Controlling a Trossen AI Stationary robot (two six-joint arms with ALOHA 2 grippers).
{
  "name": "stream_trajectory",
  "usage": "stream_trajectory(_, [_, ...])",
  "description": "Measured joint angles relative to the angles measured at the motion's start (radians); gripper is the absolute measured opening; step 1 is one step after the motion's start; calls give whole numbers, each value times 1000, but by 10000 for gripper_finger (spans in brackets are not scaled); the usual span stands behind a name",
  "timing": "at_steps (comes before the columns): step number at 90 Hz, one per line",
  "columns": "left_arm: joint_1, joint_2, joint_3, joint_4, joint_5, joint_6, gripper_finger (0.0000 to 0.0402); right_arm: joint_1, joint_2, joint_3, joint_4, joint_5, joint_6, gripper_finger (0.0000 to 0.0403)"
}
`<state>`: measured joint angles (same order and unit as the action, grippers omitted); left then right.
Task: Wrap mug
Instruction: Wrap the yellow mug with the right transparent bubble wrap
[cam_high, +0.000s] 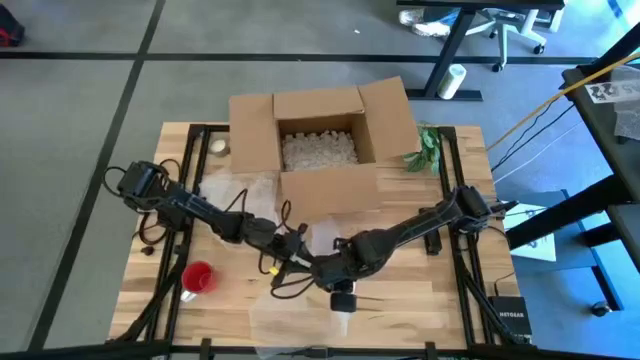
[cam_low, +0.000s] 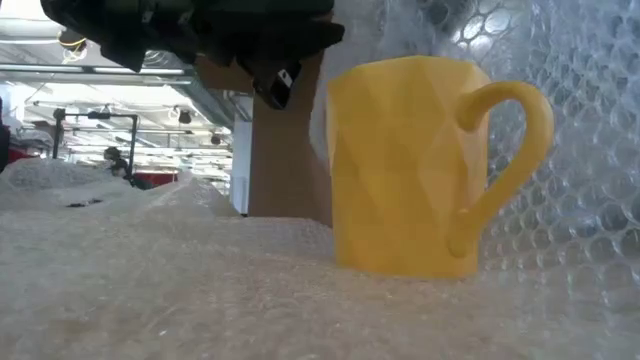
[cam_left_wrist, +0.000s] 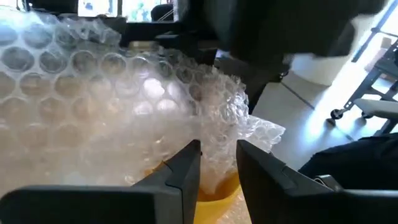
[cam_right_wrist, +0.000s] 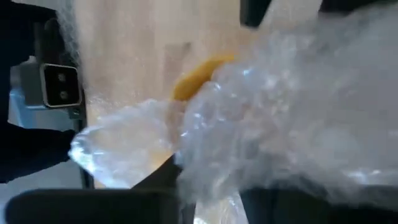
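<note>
Mid-wrap: the yellow mug (cam_low: 415, 165) stands upright on the bubble wrap (cam_low: 150, 290) at the table's near edge, the left gripper (cam_left_wrist: 217, 168) partly open beside it, the right gripper (cam_right_wrist: 186, 180) seemingly clamped on wrap (its fingers are mostly buried), so next the sheet must be drawn round the handle side.

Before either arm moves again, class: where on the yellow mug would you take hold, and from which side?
Probably the handle: the yellow mug stands upright on bubble wrap, and in the low view its loop sticks out clear on the right, away from the cardboard box. Come in level from there.
</note>
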<state>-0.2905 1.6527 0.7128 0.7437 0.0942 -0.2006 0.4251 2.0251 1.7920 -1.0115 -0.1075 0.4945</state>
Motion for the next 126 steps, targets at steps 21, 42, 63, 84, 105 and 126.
stream_trajectory(21, [0,0,0,1,-1,0,86,42,-1,88,-183,18,102,12])
stream_trajectory(42, [0,0,0,1,-1,-1,86,77,-2,232,-349,327,127,3])
stream_trajectory(63, [-5,0,0,6,-2,-7,86,45,-3,235,-304,762,50,0])
stream_trajectory(84, [-18,0,0,9,-11,-7,86,-16,-3,168,-202,790,17,0])
stream_trajectory(105, [-32,0,0,6,-14,-5,86,-46,3,56,-59,389,-2,0])
stream_trajectory(126, [-37,0,0,-4,-21,1,86,26,-3,76,-34,229,26,0])
